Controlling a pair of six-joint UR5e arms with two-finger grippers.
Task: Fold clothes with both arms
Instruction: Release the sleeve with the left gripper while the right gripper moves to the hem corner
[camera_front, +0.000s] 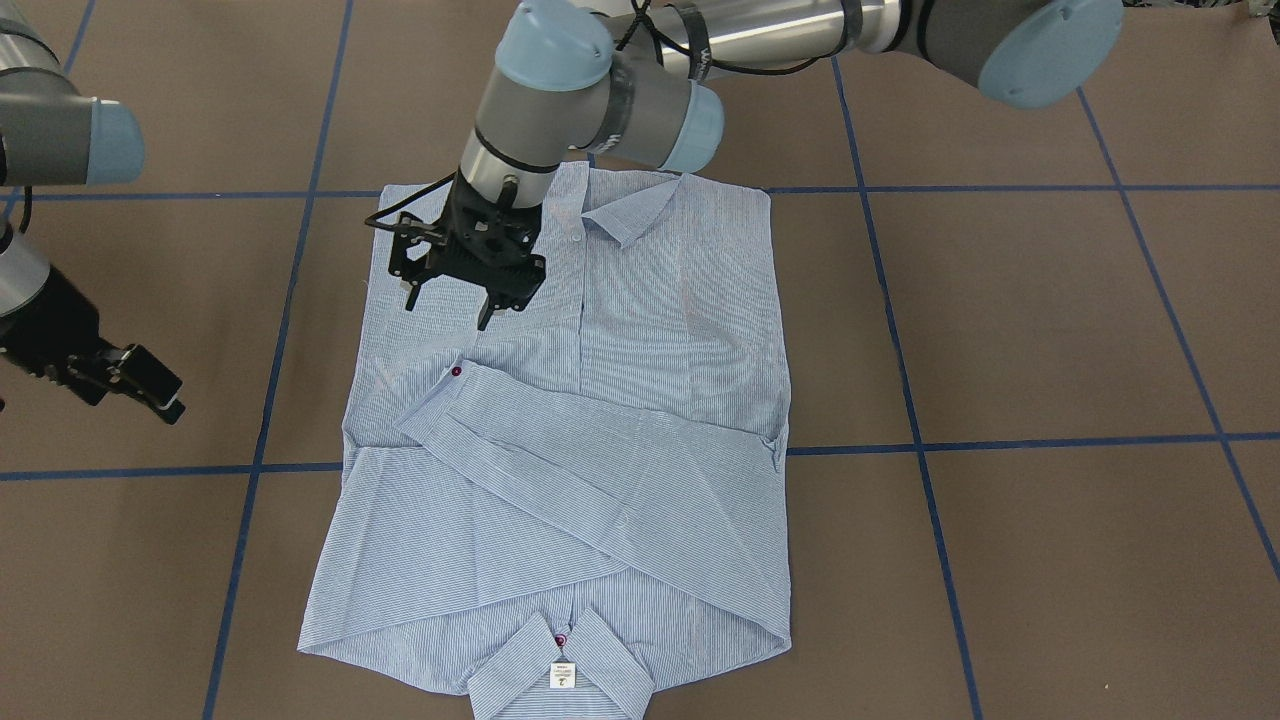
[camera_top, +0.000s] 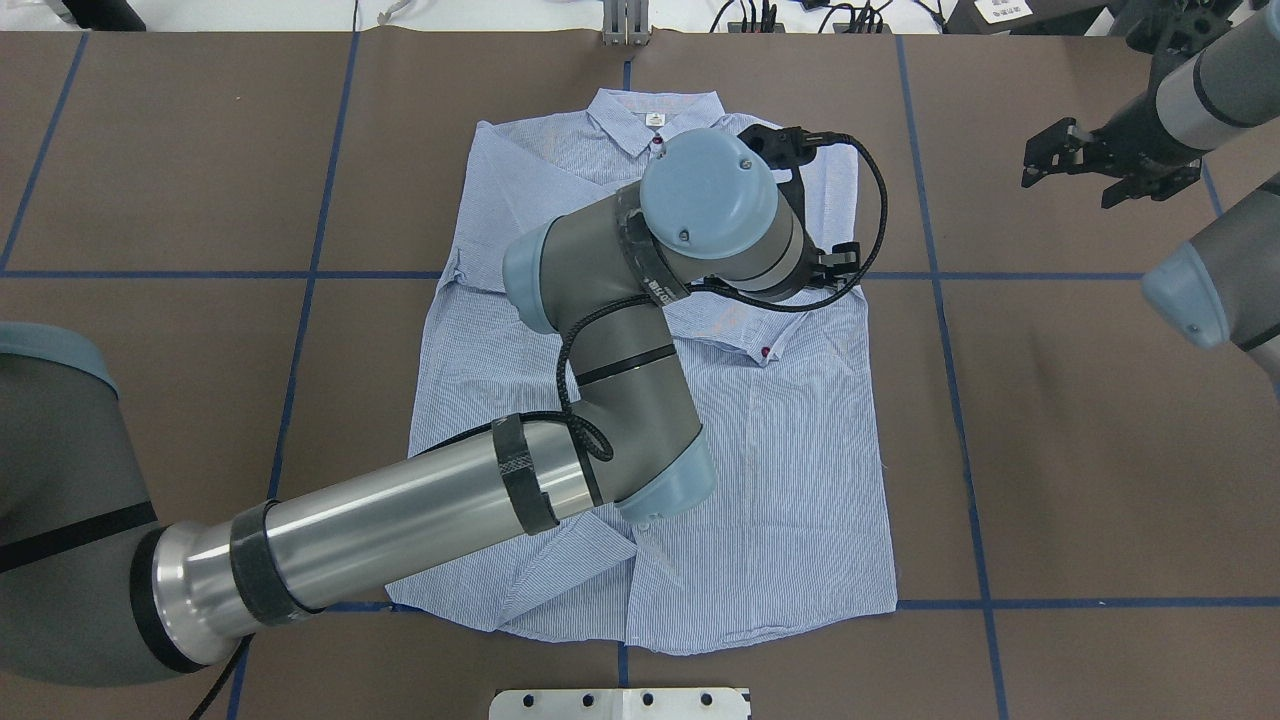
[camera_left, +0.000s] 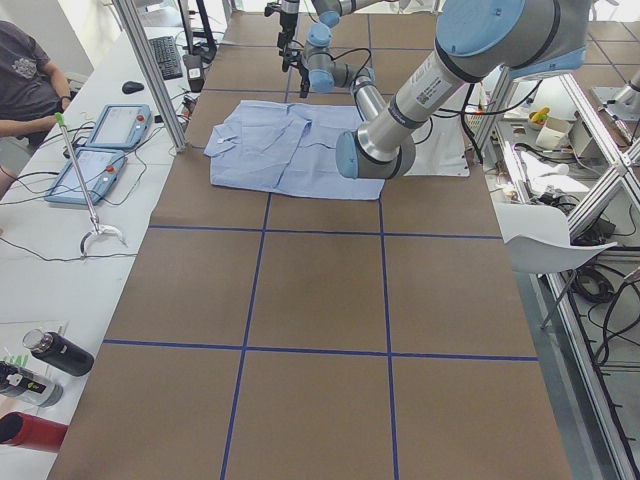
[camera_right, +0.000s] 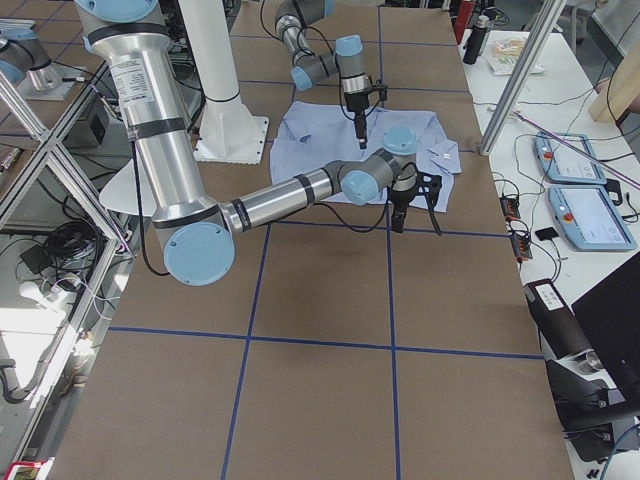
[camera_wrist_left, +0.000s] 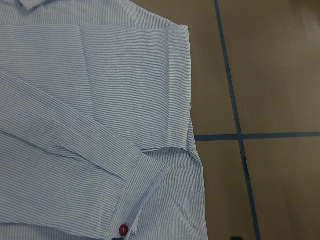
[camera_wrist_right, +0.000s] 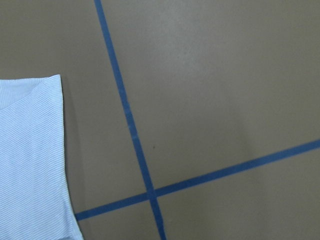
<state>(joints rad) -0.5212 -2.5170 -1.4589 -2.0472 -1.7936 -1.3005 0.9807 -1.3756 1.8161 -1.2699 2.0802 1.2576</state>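
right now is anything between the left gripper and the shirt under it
Nothing visible. The left gripper hangs with open jaws over the striped shirt, near the folded sleeve cuff. The left wrist view shows only cloth and bare table below it.

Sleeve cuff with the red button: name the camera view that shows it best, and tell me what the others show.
Exterior front-facing: the whole cuff lies unobstructed on the shirt. Left wrist-mounted shows it close but cropped at the bottom edge. Overhead: the left arm hides most. Side views: too small. Right wrist-mounted: none.
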